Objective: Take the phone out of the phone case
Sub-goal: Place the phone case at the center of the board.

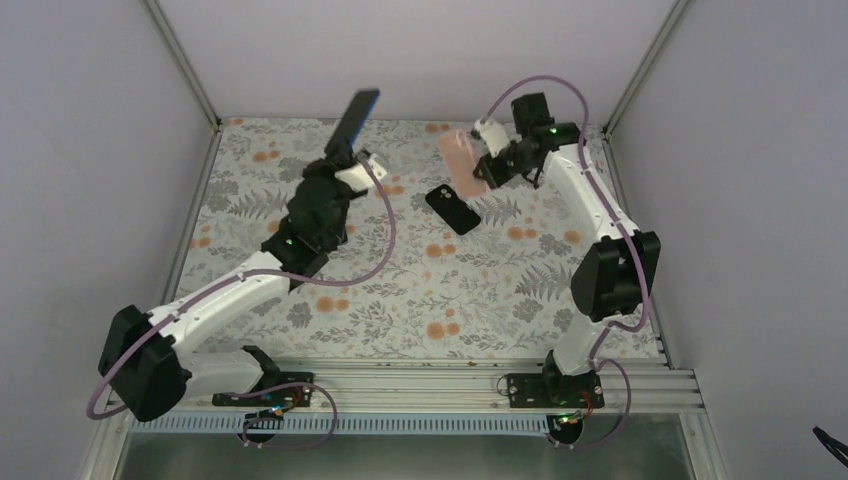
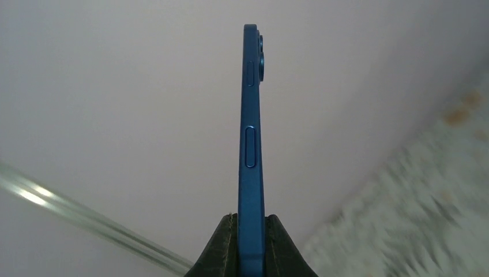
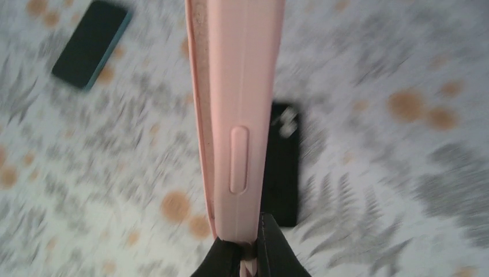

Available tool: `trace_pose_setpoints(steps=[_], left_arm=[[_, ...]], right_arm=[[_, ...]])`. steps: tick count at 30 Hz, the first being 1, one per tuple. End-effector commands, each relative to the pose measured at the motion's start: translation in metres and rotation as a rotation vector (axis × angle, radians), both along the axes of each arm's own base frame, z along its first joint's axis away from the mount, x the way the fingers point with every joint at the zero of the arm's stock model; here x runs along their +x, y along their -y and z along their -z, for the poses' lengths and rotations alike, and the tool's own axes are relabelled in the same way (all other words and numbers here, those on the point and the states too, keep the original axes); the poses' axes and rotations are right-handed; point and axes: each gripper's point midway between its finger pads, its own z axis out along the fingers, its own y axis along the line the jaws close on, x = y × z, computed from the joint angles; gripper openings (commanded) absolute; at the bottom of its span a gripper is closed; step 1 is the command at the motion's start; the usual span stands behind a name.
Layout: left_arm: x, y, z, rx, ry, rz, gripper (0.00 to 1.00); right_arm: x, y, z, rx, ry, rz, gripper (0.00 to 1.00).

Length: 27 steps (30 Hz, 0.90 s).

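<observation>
Apparently the main step is done: the phone [image 2: 252, 144] and the pink case [image 3: 242, 115] are in separate grips, well apart from each other. The left gripper [image 2: 251, 231] is clamped on the phone's bottom end, one finger pressed to each flat face, and the bare blue body runs straight out beyond the fingertips into the air, with its side buttons and camera bump showing. The right gripper [image 3: 248, 248] pinches one end of the case, which reaches out past its fingertips edge-on. Its inner lining shows and no phone appears inside it, so I judge it empty. Under the case, beyond the right fingertips, a black slab [image 3: 282, 167] lies flat on the floral table [image 1: 400, 300]. What remains, at most, is setting both pieces down.
</observation>
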Motion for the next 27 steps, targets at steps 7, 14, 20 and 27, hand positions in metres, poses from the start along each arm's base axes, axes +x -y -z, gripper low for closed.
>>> trace_pose_setpoints(steps=[7, 14, 20, 27], left_arm=[[-0.001, 0.013, 0.182, 0.295, -0.335, 0.029, 0.02], [-0.007, 0.034, 0.242, 0.342, -0.477, 0.103, 0.02], [-0.011, 0.046, 0.289, 0.434, -0.573, 0.128, 0.02], [-0.014, 0.047, 0.32, 0.534, -0.604, 0.103, 0.06]], right_arm=[[-0.128, 0.004, 0.14, -0.064, -0.506, -0.176, 0.04], [-0.186, 0.034, 0.196, -0.178, -0.649, -0.173, 0.04], [-0.191, 0.043, 0.217, -0.208, -0.683, -0.131, 0.04], [-0.188, 0.045, 0.223, -0.192, -0.7, -0.111, 0.04]])
